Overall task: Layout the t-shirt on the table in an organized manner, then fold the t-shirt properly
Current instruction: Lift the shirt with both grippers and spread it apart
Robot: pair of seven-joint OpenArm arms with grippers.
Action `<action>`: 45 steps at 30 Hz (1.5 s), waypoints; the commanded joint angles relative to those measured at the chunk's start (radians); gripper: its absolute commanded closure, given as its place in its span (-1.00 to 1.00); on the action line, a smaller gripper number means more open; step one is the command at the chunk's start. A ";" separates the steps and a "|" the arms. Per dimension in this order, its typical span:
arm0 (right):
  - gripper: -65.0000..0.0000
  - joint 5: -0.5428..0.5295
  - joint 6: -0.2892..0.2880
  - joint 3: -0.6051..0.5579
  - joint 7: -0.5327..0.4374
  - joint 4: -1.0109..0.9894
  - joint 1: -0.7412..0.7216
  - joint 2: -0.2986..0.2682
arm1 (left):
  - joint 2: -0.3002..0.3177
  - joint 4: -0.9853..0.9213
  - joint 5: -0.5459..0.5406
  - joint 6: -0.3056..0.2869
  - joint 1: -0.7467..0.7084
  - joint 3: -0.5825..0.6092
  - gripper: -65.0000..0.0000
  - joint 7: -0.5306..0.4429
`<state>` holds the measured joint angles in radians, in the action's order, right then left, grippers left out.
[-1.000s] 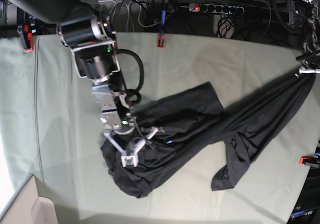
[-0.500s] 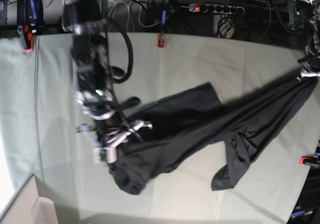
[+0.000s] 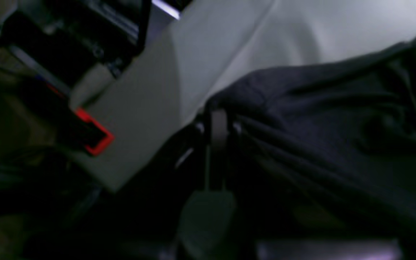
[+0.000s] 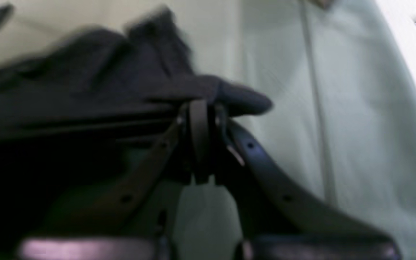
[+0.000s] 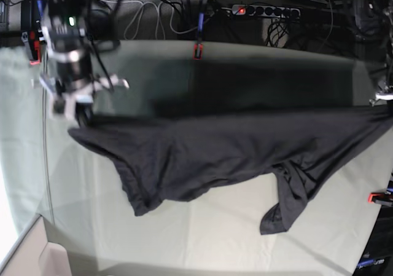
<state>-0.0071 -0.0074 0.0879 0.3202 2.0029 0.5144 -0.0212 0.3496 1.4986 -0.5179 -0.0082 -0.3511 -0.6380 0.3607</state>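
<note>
the table (image 5: 215, 239) is a wide flat surface under pale grey-green cloth, with creases running down its left part. red clamps grip its edges: one at the far edge (image 5: 197, 51), one at the far left corner (image 5: 34, 53), one at the right edge (image 5: 379, 197). the t-shirt (image 5: 227, 153), dark and rumpled, stretches across it from left to right, its lower folds and one sleeve lying on the cloth near the front right.

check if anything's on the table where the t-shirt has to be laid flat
Nothing visible lies there. The t-shirt hangs stretched between both grippers over bare table cloth; only red clamps sit at the edges.
</note>
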 commanded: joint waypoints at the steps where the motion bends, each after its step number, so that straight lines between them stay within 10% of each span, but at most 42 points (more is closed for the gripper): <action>1: 1.00 0.002 0.002 0.006 -0.059 0.020 0.022 -0.007 | 0.004 0.035 0.005 0.007 -0.013 -0.029 1.00 -0.028; 25: 1.00 0.005 0.001 0.017 -0.109 -0.120 0.273 -0.013 | -0.079 -0.112 0.005 0.003 -0.079 -0.102 0.99 -0.027; 29: 1.00 0.005 -0.078 0.022 -0.106 -0.127 0.273 -0.015 | -0.073 -0.115 0.005 0.003 -0.081 -0.059 0.98 -0.027; 32: 0.95 0.005 -0.161 0.026 -0.106 -0.120 0.278 -0.010 | -0.077 -0.095 0.005 0.003 -0.084 -0.059 0.77 0.002; 45: 0.09 0.002 -0.171 0.028 -0.115 -0.044 0.273 -0.009 | -0.082 0.033 0.005 0.011 -0.042 -0.090 -0.19 0.102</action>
<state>-0.0010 -0.1715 0.1116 0.2237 1.9419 0.7788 -0.0299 0.2497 1.5139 -0.5140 -0.0025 -0.3973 -0.7155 0.4866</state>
